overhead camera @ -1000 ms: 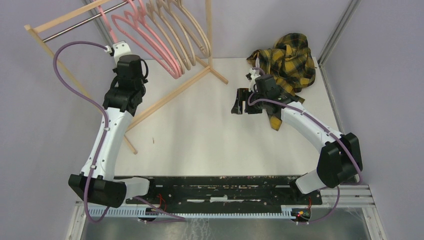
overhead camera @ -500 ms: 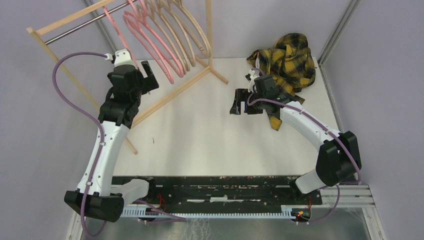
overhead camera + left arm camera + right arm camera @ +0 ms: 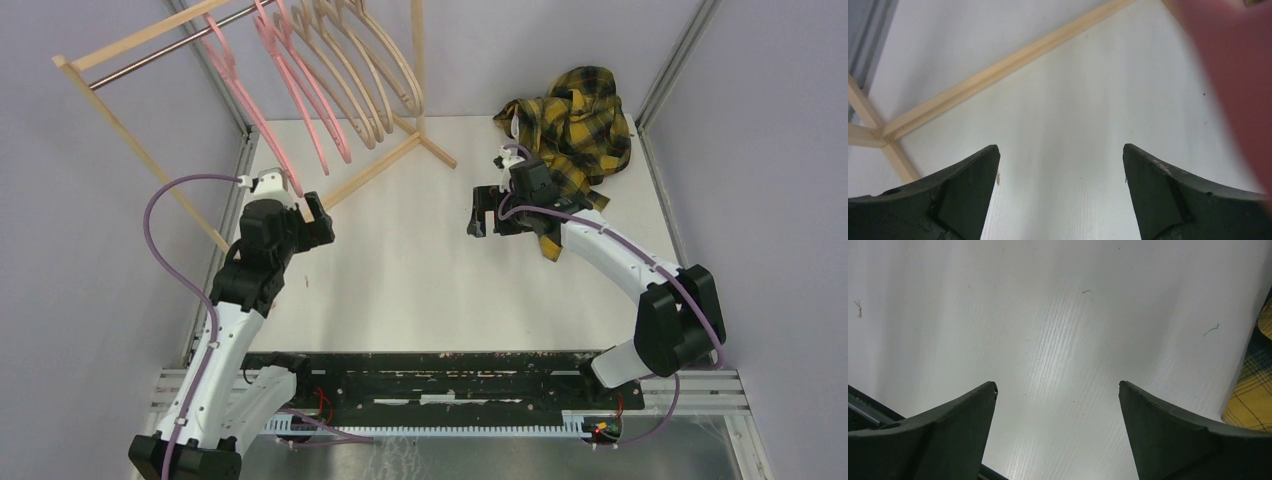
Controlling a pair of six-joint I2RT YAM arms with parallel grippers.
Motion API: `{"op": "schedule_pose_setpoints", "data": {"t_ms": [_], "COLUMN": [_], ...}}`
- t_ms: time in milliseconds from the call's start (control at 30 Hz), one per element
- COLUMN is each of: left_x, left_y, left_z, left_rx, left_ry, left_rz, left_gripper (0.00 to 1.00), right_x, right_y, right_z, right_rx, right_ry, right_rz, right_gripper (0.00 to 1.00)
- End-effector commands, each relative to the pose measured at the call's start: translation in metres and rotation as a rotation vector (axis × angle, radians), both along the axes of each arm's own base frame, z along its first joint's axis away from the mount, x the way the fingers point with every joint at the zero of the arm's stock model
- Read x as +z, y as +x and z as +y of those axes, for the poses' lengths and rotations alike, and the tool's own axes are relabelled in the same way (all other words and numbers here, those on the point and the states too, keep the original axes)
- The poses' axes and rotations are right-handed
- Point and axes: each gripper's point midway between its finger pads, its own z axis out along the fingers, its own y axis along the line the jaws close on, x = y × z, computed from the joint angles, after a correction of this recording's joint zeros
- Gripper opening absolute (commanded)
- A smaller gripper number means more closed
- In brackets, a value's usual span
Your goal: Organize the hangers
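**Hangers** (image 3: 330, 95): thin plastic loops, all hooked on the rail (image 3: 150, 55) at the far left. The pink ones hang at the left of the row and the beige ones at the right. They sit close together and slant down toward the bench (image 3: 420, 280), and their lower ends are clear of it.

**Rack** (image 3: 135, 130): pale wood. It stands at the far left corner, with base struts crossing on the bench.

**Left tool** (image 3: 318, 218): jaws spread wide with nothing between them. It sits over the bench at the near left, just beside a base strut (image 3: 998, 65) of the rack and nearer than the pink hangers' lower ends. In the wrist view, the left tool (image 3: 1060, 155) shows only bare bench between its fingers. A blurred pink shape at the right edge of that view is probably a hanger, but it is too close to make out.

**Right tool** (image 3: 480, 212): jaws also spread wide, gripping nothing. It hangs over the middle right of the bench, just left of the shirt. The wrist view of the right tool (image 3: 1058, 390) shows plain bench between the fingers.

**Shirt** (image 3: 575, 120): yellow plaid, crumpled at the far right of the bench. An edge of it (image 3: 1255, 380) shows beside the right finger.
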Motion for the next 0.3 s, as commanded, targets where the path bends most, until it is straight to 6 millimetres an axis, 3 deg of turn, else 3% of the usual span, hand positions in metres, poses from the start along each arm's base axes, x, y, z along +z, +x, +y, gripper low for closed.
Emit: {"op": "schedule_pose_setpoints", "data": {"t_ms": [0,267], "left_x": [-0.003,-0.040], "left_y": [-0.005,-0.004], "left_z": [-0.018,-0.035], "left_rx": [-0.031,-0.077], "left_ry": [-0.109,-0.109], "left_rz": [-0.052,-0.002], "left_gripper": [0.99,0.99], "right_x": [0.017,0.001], "right_y": [0.014,0.008], "right_z": [-0.008,-0.018], "right_rx": [-0.046,-0.050], "right_ry": [-0.005,-0.051], "right_rz": [-0.109,-0.111], "right_gripper": [1.00,1.00]}}
